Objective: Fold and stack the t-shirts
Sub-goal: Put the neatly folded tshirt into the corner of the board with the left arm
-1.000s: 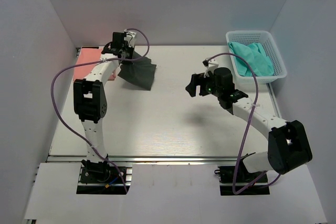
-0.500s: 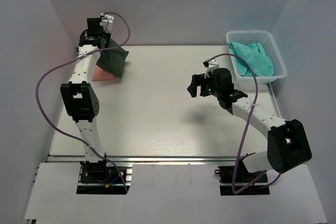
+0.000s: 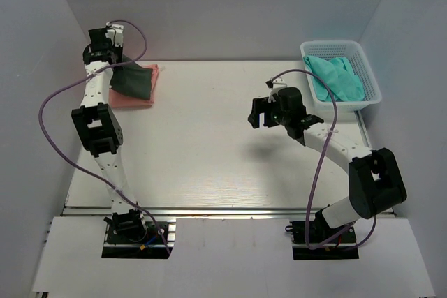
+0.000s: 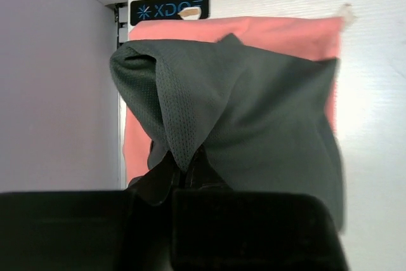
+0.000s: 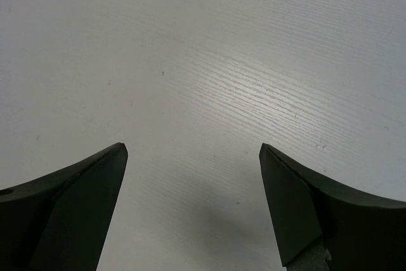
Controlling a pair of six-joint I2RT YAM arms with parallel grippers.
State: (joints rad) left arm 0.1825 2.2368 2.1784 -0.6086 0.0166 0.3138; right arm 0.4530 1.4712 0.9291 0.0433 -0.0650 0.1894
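A dark charcoal grey t-shirt point(image 3: 134, 82) point(image 4: 266, 112) hangs bunched from my left gripper point(image 3: 112, 69) point(image 4: 184, 176), which is shut on a fold of it at the table's far left corner. It hangs over a salmon pink t-shirt point(image 3: 145, 95) point(image 4: 279, 33) that lies flat on the table; whether its lower edge touches the pink one I cannot tell. Teal green t-shirts point(image 3: 335, 78) lie heaped in the basket. My right gripper point(image 3: 257, 113) point(image 5: 193, 150) hovers open above bare table right of centre, with nothing between its fingers.
The white lattice basket point(image 3: 370, 75) stands at the far right against the side wall. The left wall and back wall close in on the far left corner. A black label strip point(image 4: 168, 9) sits at the table's far edge behind the pink shirt.
My left arm has swung left and back, carrying the charcoal shirt from beside the pink shirt to above it. The right gripper has stayed almost still and open.
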